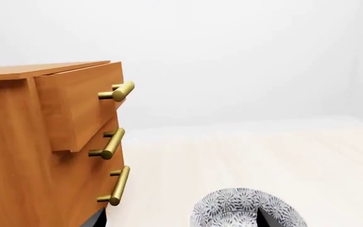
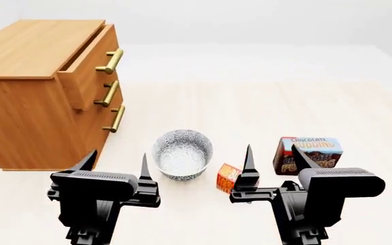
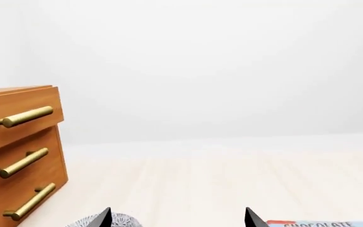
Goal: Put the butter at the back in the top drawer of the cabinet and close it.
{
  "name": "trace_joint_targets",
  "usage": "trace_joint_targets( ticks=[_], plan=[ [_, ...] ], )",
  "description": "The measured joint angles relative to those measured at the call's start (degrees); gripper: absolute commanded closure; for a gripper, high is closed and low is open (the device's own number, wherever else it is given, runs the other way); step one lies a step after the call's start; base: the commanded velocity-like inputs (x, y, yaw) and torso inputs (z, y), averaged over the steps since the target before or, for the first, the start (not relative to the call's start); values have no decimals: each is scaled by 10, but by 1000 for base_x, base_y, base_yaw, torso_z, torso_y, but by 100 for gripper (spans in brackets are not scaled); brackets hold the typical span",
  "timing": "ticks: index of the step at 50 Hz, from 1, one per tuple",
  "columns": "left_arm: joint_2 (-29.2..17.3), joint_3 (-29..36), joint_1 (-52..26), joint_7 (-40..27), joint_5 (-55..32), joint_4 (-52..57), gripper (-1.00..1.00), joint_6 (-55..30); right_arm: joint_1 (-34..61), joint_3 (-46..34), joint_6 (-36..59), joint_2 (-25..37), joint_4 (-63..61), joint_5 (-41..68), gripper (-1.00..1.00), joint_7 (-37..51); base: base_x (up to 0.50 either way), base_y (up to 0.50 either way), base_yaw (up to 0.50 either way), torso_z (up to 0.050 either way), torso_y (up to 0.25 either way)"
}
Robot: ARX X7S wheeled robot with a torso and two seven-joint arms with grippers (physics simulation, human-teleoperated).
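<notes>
Both arms end in matte black hardware. The left gripper [image 2: 114, 164] carries two slim, blade-like fingers tapering to sharp points, mounted on a blocky housing with a ribbed, finely grooved top face. The right gripper [image 2: 272, 157] matches it: same dark pointed fingers, same rounded rectangular body with a greyish sheen on top. In the right wrist view only two black fingertips [image 3: 104, 216] show, triangular and plain.

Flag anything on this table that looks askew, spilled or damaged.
Only two things stand out: the top drawer of the cabinet is pulled partly out, and the butter sits tilted, corner toward the robot. Nothing looks spilled or damaged.
</notes>
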Motion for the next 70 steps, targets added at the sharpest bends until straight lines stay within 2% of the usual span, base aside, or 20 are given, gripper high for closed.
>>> trace_joint_targets(
  ticks=[5,19,32,53,57,61,70],
  plan=[
    [0,3,1,0,-1,-3,-100,3,-1,-2,-2,1,1,0,-100,1,500,0,0,0,0],
    [-2,8,1,-1,-4,-11,-100,9,-2,-7,-12,4,3,0,-100,2,1,0,0,0,1],
    [-3,12,3,-3,-7,-15,-100,14,-4,-10,-16,7,4,7,-100,1,499,0,0,0,0],
    [-11,15,-5,-8,-15,-8,-100,2,-5,-14,-22,13,-2,8,-100,6,0,0,0,0,0],
    [-16,10,-31,-9,-26,6,-100,-35,-6,-14,-20,15,-6,10,-100,8,0,0,0,0,0],
    [-19,-3,-85,-11,-53,28,-100,-105,-6,-12,-18,17,-10,14,-100,10,0,0,0,0,2],
    [1,-56,-277,-13,-135,37,-100,-302,-10,-10,-13,23,-23,22,-100,12,0,0,0,0,0]
  ],
)
